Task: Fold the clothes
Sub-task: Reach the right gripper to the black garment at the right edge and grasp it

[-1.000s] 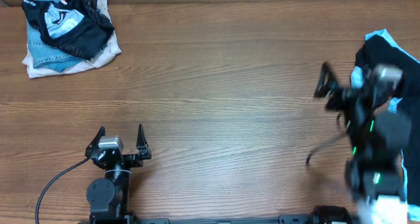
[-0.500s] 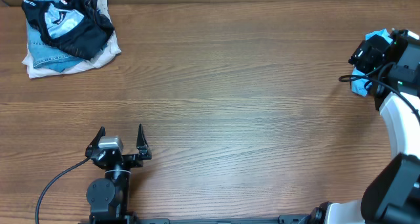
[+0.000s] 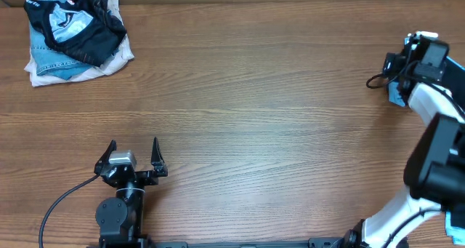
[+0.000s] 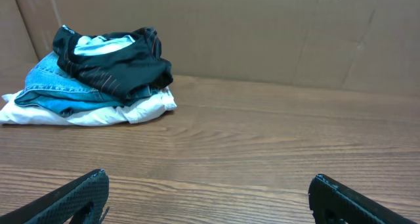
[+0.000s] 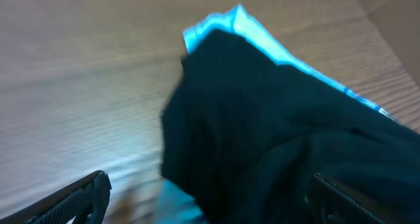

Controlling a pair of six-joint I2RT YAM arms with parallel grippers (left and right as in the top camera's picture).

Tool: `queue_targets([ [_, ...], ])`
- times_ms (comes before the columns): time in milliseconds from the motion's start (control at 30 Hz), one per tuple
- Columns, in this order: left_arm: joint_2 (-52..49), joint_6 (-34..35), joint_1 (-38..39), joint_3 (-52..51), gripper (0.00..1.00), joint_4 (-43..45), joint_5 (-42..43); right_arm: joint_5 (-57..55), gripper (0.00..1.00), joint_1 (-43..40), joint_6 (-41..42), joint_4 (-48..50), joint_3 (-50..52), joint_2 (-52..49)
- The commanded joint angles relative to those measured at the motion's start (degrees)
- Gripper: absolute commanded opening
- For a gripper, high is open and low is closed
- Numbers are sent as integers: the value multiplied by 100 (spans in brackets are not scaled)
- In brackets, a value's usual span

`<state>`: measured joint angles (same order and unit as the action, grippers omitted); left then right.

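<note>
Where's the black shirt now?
In the right wrist view the black shirt lies on a light blue garment ahead of the open right hand, at the table's right edge; overhead, the arm hides it.

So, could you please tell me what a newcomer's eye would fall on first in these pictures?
The heap of clothes in the far left corner of the table stands out, dark fabric over denim and white cloth. At the right edge, the right gripper hangs open over a black garment lying on light-blue cloth. The left gripper sits open near the front edge, holding nothing.
</note>
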<state>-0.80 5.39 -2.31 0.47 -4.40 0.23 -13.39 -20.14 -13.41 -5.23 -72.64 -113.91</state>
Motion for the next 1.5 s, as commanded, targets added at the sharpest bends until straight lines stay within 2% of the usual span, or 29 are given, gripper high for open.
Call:
queue_targets([
  [0,55,-50,-31,-20,100,-2,42,-514,99,20,-337,42,-485,-422],
  [167,55,-50,-31,-20,100,-2,42,-437,83,20,-337,96,-811,-833],
  [600,55,-50,-31,-20,100,-2,42,-459,82,15,-507,496,-815,-1456],
  [667,55,-50,-31,-20,100,-2,42,-459,80,15,-501,603,-815,-1458],
  [733,55,-50,-31,-20,100,-2,42,-463,69,15,-472,702,-822,-1458],
  [833,55,-50,-31,-20,100,-2,42,-459,47,13,-435,715,-863,-1458],
  [1067,55,-50,-31,-20,100,-4,42,-459,20,15,-101,708,-876,-1458],
  [1300,55,-50,-31,-20,100,-2,44,-459,4,15,343,619,-920,-1432],
  [1467,55,-50,-31,-20,100,-2,42,-461,4,20,890,295,-1141,-1196],
])
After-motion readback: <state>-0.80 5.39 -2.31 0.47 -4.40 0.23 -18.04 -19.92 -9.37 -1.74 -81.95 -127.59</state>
